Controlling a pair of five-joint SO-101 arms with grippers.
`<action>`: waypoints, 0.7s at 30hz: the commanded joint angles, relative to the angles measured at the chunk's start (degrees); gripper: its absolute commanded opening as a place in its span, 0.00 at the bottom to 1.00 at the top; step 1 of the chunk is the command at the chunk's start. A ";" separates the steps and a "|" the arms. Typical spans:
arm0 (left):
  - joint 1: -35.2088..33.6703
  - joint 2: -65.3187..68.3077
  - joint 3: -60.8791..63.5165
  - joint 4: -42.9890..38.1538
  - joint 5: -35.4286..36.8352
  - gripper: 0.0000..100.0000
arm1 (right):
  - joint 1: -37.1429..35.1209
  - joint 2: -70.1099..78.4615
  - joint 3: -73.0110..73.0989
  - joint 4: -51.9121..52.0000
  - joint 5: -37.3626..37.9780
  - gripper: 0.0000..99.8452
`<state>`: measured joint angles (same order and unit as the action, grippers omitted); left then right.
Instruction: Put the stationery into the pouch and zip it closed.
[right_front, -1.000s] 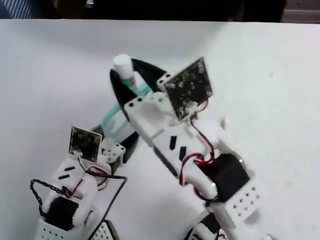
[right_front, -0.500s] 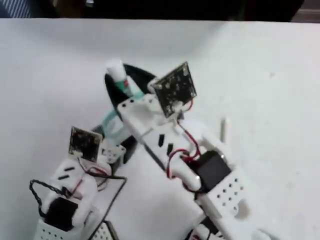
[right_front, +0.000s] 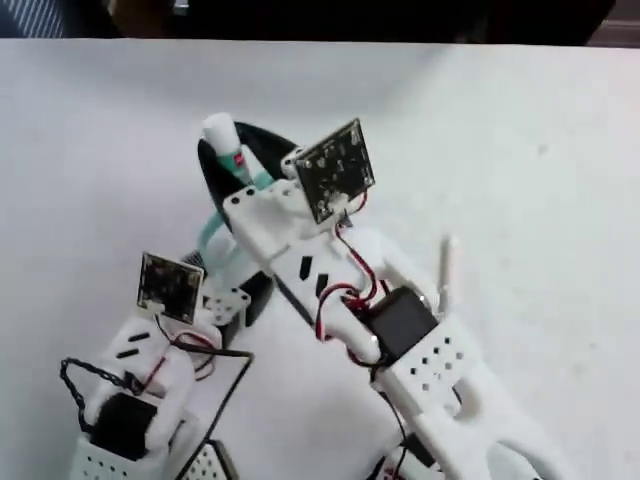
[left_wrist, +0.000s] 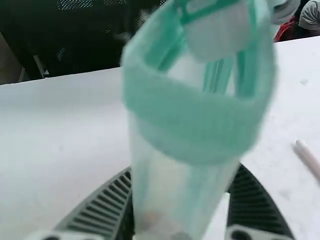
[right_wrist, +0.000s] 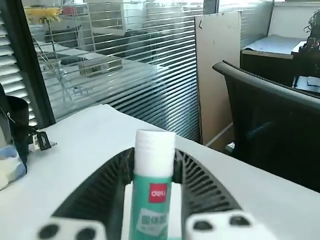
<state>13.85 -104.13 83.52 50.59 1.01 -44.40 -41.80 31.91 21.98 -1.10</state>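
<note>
Above the desk, left of centre | right tool has swung the glue stick leftward since a second ago, baring a white pen lying on the desk | right tool – clamped on the glue stick, cap outward | left tool – clamped on the teal-rimmed clear pouch, beside the right arm
</note>
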 joint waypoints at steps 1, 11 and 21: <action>-0.22 -0.48 -1.67 -0.18 0.09 0.25 | -0.48 -0.31 -0.79 2.15 -0.70 0.02; -0.31 -0.48 -1.67 -0.26 0.09 0.25 | -1.71 -6.20 -0.53 15.69 -0.26 0.02; -2.68 -0.48 -1.76 -0.26 0.53 0.25 | -1.89 -8.48 -0.62 23.08 7.12 0.05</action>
<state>13.14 -104.13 83.52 50.68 1.01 -45.71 -49.54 31.03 42.37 3.38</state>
